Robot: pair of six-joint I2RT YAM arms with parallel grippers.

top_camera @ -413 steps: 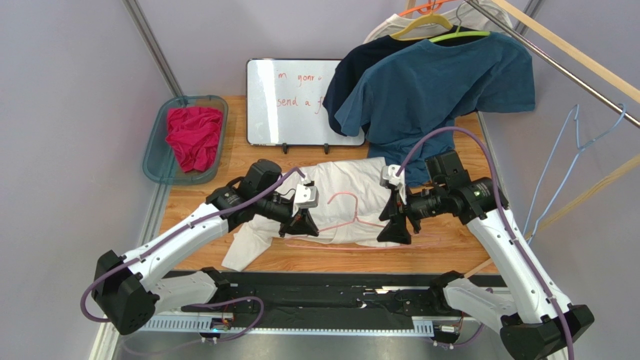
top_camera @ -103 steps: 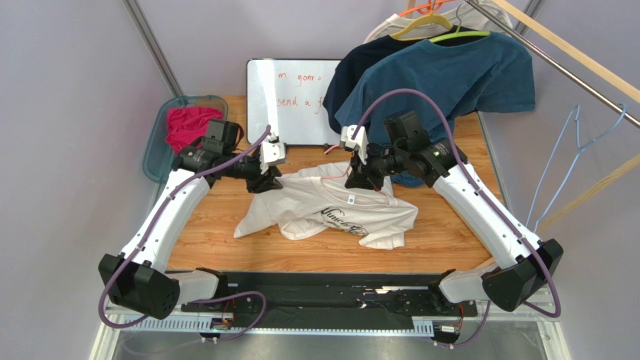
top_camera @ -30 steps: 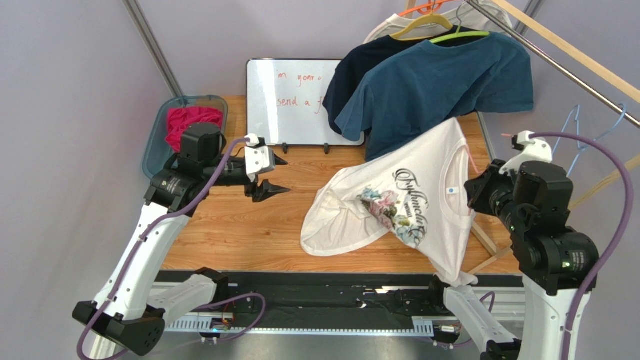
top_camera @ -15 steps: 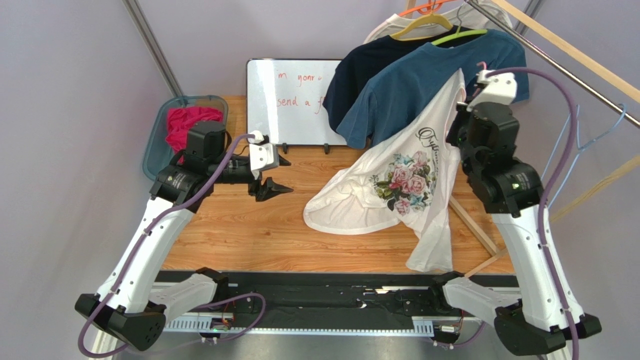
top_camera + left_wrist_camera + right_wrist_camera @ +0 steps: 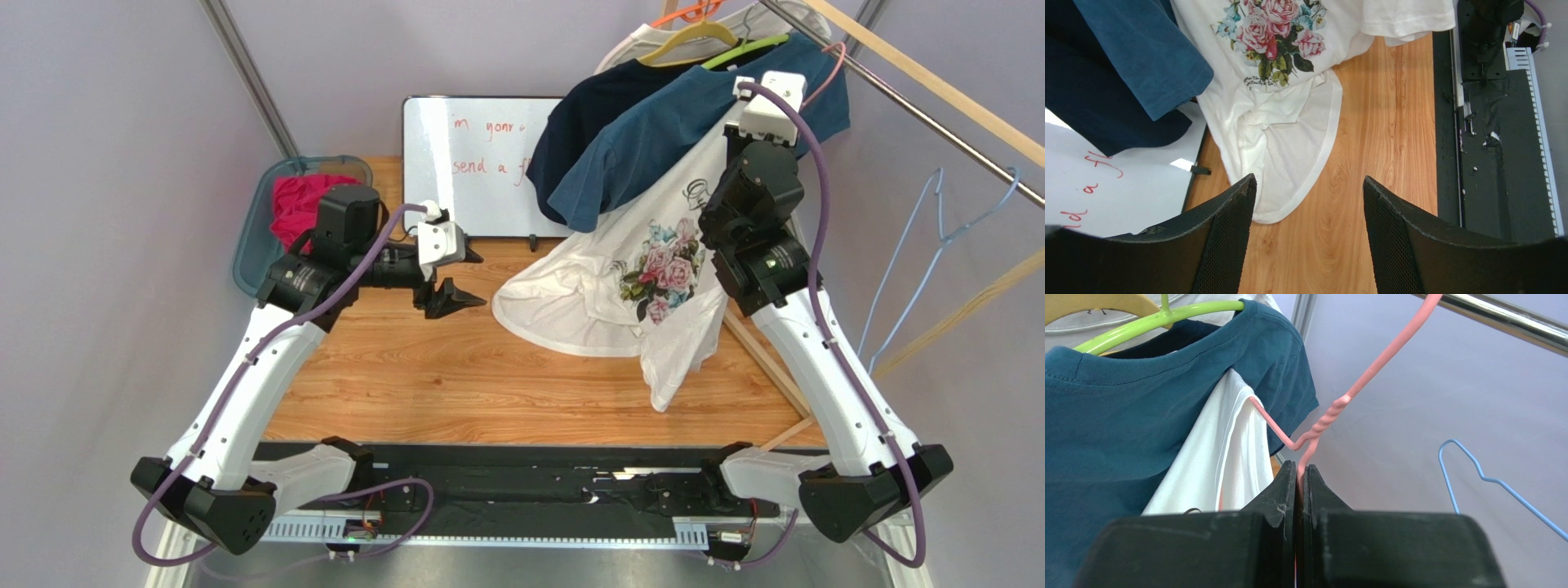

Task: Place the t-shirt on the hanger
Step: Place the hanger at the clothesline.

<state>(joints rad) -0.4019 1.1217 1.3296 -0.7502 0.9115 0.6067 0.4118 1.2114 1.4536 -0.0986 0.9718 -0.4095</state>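
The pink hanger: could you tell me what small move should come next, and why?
Probably lift the hanger and hook it over the rail: the right gripper is shut on its neck, the t-shirt hangs from it, and its top is by the rail.

T-shirt [image 5: 577, 306]: white matt cloth, soft folds, printed roses. Hanger [image 5: 1324, 425]: thin pink wire, smooth, slight sheen. Table [image 5: 405, 380]: light wood grain, satin. Rail [image 5: 1499, 318]: polished metal, glossy. Left gripper fingers [image 5: 1220, 245]: black matt plastic, cross-hatched inner faces.

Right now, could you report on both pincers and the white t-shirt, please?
Right pincer shut on pink hanger, up by the rail. White t-shirt hangs from it. Left pincer open, empty. Teal t-shirt crowding alongside.
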